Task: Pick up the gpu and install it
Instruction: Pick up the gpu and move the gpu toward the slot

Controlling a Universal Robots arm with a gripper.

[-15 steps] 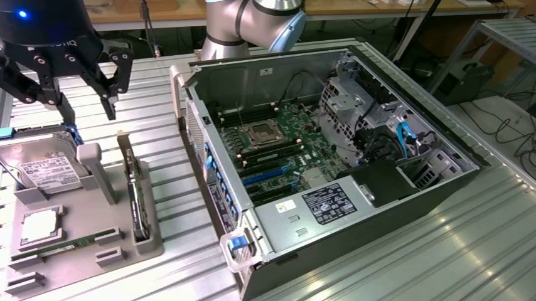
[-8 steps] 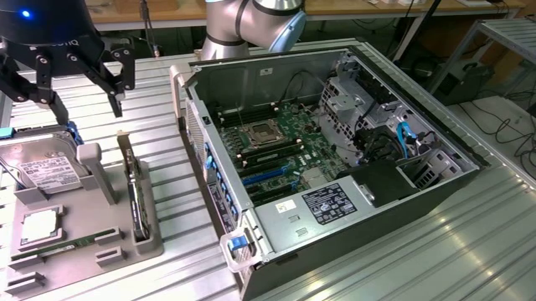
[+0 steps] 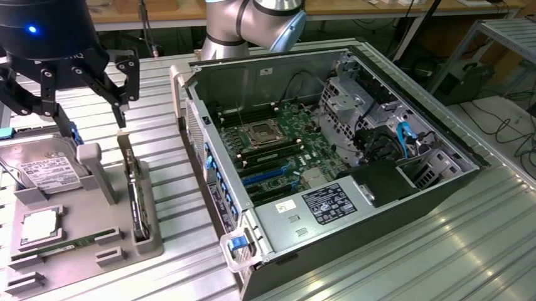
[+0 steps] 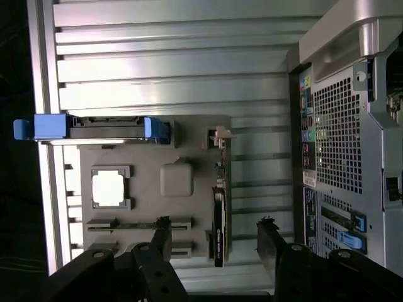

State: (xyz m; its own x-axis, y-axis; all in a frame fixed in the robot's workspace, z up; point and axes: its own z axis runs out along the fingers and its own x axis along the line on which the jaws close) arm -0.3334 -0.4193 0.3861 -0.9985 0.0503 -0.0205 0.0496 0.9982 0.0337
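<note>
Pincer: we see the pincer (image 3: 88, 119) spread wide, gripping nothing and touching nothing, hanging above the grey holder (image 3: 84, 266).
Pincer from the wrist: the pincer (image 4: 215, 223) has its two black fingers (image 4: 160, 236) well apart, one to each side of the holder's long edge slot.
Gpu: the gpu (image 3: 135, 197) stands on its thin edge in that slot, on the holder's side nearest the computer case (image 3: 402, 207).
Gpu and pincer: in the wrist view we find the gpu (image 4: 218, 248) lined up between the fingers but apart from both; in the exterior view it sits lower than the fingertips.
Neighbours in the holder: a hard drive (image 3: 46, 169) at one end, a processor chip (image 3: 37, 226) in a square recess, a memory stick (image 3: 75, 241) in a narrow slot.
In the way: a grey post (image 3: 96, 169) rises from the holder's middle, just beside the gpu.
Case: it lies open beside the holder, its motherboard (image 3: 285, 147) bare.
Table: the ribbed metal table (image 3: 435, 257) carries the holder and the case.
</note>
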